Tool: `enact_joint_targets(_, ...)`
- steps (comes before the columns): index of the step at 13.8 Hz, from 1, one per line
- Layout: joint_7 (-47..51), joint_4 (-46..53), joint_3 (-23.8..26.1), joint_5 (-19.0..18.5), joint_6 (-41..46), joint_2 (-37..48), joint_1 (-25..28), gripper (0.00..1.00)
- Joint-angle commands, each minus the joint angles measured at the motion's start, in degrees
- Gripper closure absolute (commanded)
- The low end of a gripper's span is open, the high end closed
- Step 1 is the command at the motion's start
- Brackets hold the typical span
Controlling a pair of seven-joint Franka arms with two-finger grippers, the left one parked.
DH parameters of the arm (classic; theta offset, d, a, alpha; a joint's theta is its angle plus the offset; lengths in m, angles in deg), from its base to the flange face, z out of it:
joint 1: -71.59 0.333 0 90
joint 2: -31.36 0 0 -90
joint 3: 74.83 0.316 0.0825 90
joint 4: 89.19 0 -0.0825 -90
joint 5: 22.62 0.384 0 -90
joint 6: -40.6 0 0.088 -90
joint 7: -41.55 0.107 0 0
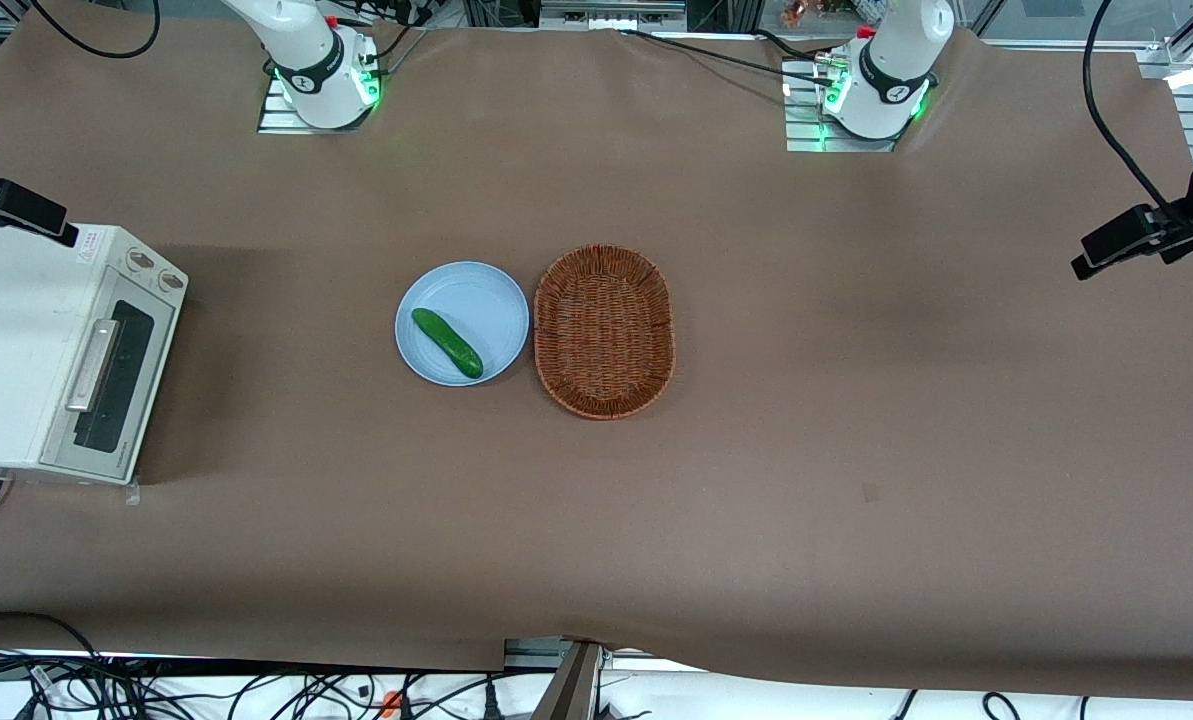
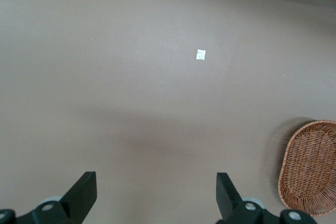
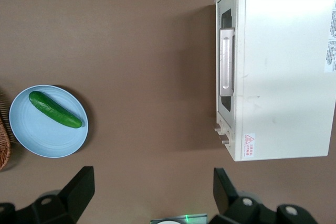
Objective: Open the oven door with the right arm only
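The off-white toaster oven (image 1: 26, 340) stands at the working arm's end of the table. Its door (image 1: 116, 375) with the dark window and silver bar handle (image 1: 93, 365) is closed. In the right wrist view the oven (image 3: 283, 66), its door (image 3: 227, 95) and handle (image 3: 226, 61) show from above. My right gripper (image 3: 152, 182) is open and empty, high above bare table, well apart from the oven. The right arm's base (image 1: 316, 70) shows in the front view; the gripper is at the far left edge of that view.
A blue plate (image 1: 486, 290) holding a green cucumber (image 1: 446, 342) sits mid-table beside a wicker basket (image 1: 604, 330). The plate (image 3: 31, 135) and cucumber (image 3: 55, 109) also show in the right wrist view. Two knobs (image 1: 151, 270) sit beside the oven door.
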Motion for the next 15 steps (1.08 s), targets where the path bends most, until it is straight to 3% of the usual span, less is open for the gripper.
enact_joint_targets(1,-0.5,-0.2,0.6,0.9,0.9,0.8,-0.5,0.0)
enact_joint_targets(9,-3.2,-0.8,0.6,0.8,5.6,-0.1,-0.4,0.0)
enact_joint_targets(15,-7.9,-0.9,0.5,0.4,7.9,-5.7,-0.2,0.0)
